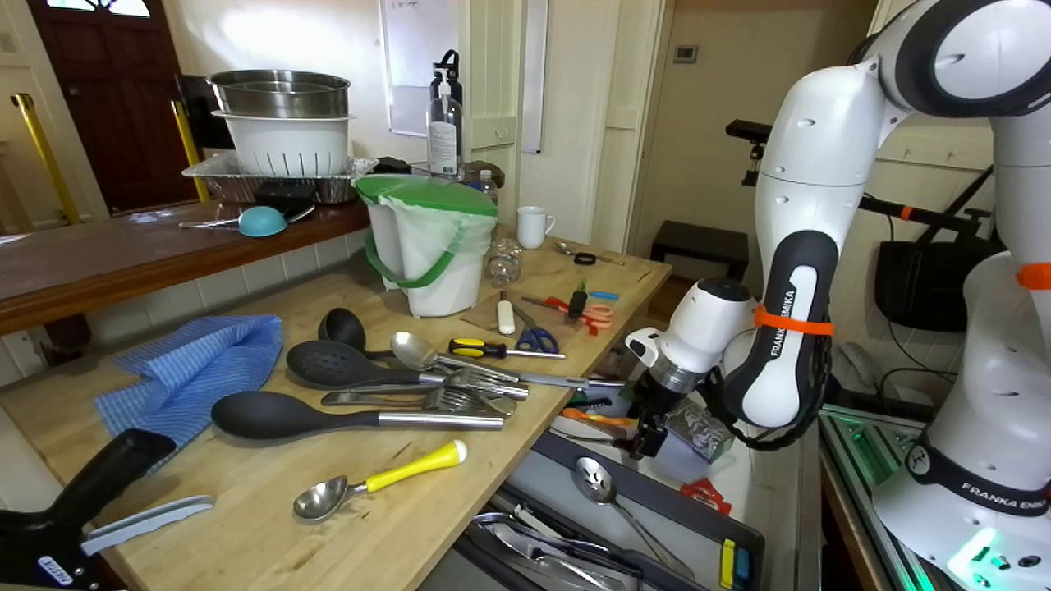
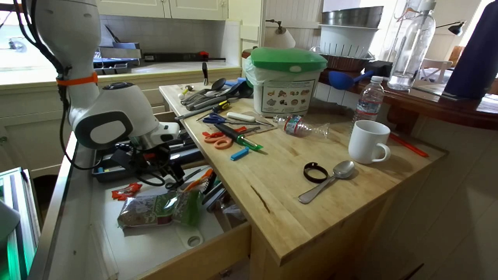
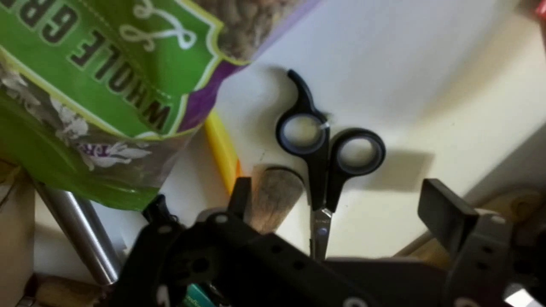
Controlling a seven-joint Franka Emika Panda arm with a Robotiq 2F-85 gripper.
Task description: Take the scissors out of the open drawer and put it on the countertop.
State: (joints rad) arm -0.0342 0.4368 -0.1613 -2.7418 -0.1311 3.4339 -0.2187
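Note:
Black-handled scissors (image 3: 318, 183) lie on the white floor of the open drawer in the wrist view, loops up and blades running down under the gripper. In an exterior view the scissors (image 2: 171, 186) show small beside the fingertips. My gripper (image 3: 337, 200) is open and empty, one finger on either side of the scissors. In both exterior views the gripper (image 1: 647, 442) (image 2: 176, 177) points down into the drawer (image 1: 780, 484) (image 2: 210, 254). The pale wooden countertop (image 1: 254, 501) (image 2: 288, 221) stands beside and above the drawer. The lower blades are hidden behind the gripper.
A green grain bag (image 3: 111, 81) (image 2: 151, 210) lies beside the scissors. A grey utensil tray (image 1: 722, 525) fills another drawer part. The countertop holds orange-handled scissors (image 2: 222, 142), blue-handled scissors (image 1: 538, 338), a screwdriver (image 1: 484, 348), ladles, a mug (image 2: 365, 142) and a green-lidded bin (image 1: 435, 254).

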